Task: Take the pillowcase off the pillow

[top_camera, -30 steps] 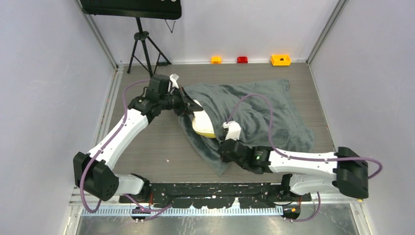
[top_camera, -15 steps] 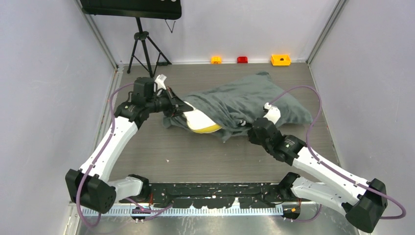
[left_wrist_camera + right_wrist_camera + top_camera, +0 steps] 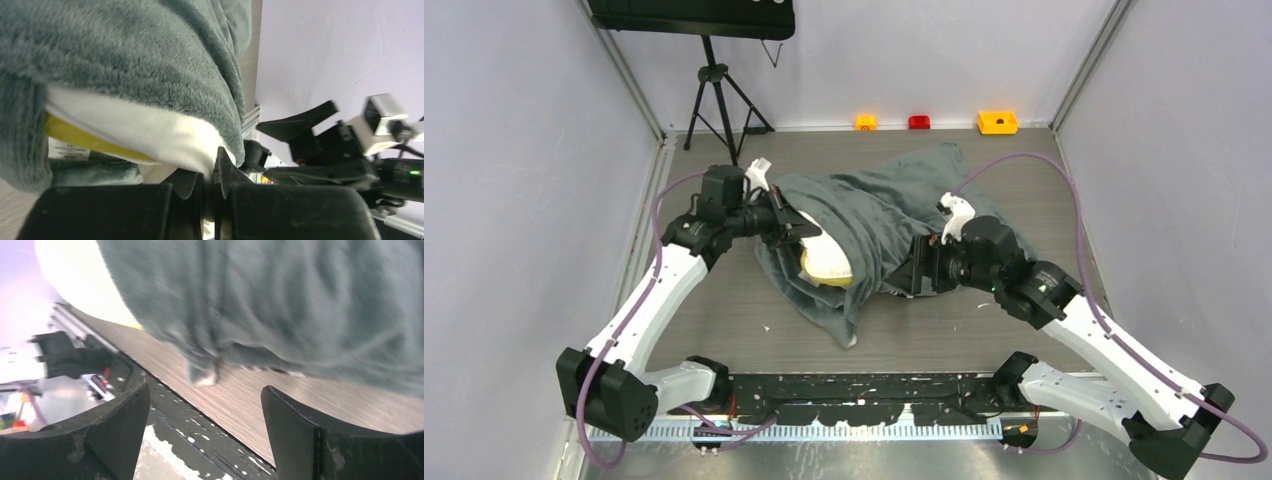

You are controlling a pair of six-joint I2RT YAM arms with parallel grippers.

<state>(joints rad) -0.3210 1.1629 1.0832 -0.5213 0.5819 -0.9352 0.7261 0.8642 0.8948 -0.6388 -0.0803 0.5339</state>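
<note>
The dark grey plush pillowcase [image 3: 879, 205] lies bunched over the pillow [image 3: 824, 262], whose white corner with a yellow band sticks out at the left. My left gripper [image 3: 792, 228] is shut on that white pillow corner [image 3: 165, 135], the fabric pinched between the jaws [image 3: 209, 175]. The pillowcase [image 3: 125, 50] drapes over it. My right gripper [image 3: 916, 268] stands open at the pillowcase's near right side, with nothing between its fingers [image 3: 204, 395]. In its view the grey pillowcase [image 3: 300, 300] hangs just above, blurred, not touching the fingertips.
A black tripod [image 3: 714, 85] stands at the back left. Orange [image 3: 865, 122], red [image 3: 919, 122] and yellow [image 3: 997, 122] blocks line the back wall. Metal-framed walls close both sides. The black base rail [image 3: 864, 385] runs along the near edge.
My right gripper has opened and let go of the pillowcase, and is now higher than before. The pillowcase has slumped, a flap now trailing toward the front. The left gripper keeps its hold.
</note>
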